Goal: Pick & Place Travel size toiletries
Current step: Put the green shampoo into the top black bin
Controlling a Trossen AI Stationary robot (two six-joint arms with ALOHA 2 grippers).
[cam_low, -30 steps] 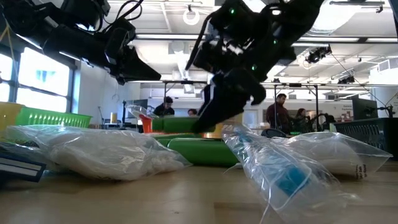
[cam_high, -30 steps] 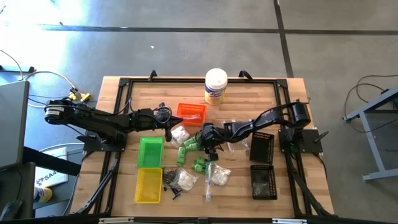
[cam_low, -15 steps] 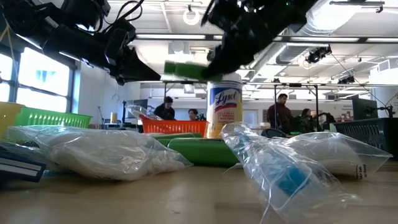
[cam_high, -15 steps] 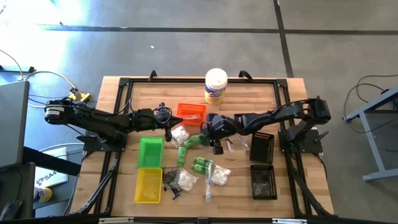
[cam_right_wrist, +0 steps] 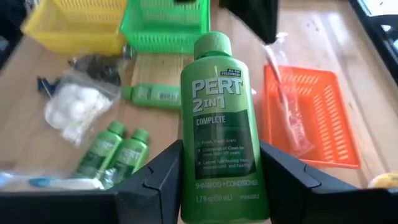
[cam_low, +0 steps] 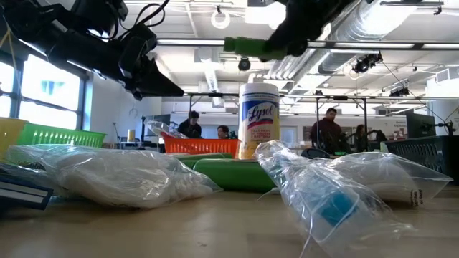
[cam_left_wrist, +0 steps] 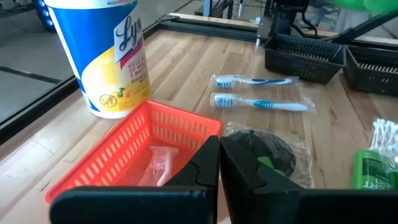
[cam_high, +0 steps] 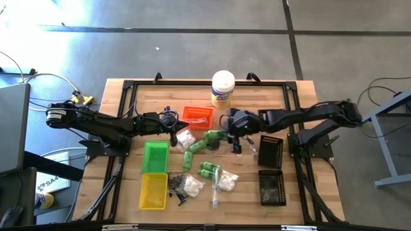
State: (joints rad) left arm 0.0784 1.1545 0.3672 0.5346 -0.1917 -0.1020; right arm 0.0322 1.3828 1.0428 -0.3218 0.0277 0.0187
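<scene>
My right gripper hangs high over the table's middle, shut on a green PERT bottle. On the table lie four small green bottles and bags of white cotton balls. Two wrapped toothbrushes rest flat on the wood. My left gripper is shut and holds nothing; it hovers just left of the orange tray. My right gripper pinches the bottle's lower body between its two fingers, one on each narrow side. The fingers come from the table's right, slanting down, and lie along the bottle. The bottle is lifted clear, its cap pointing away from the fingers toward the table's left.
A white Lysol canister stands at the far edge. A green tray and a yellow tray sit at the near left, two black mesh trays at the right. People show in the room beyond the table.
My right gripper has risen and drawn back toward the table's right and far side, rolling a little, with the green bottle between its fingers. The bottle has gone from the pile on the table to well clear above it.
</scene>
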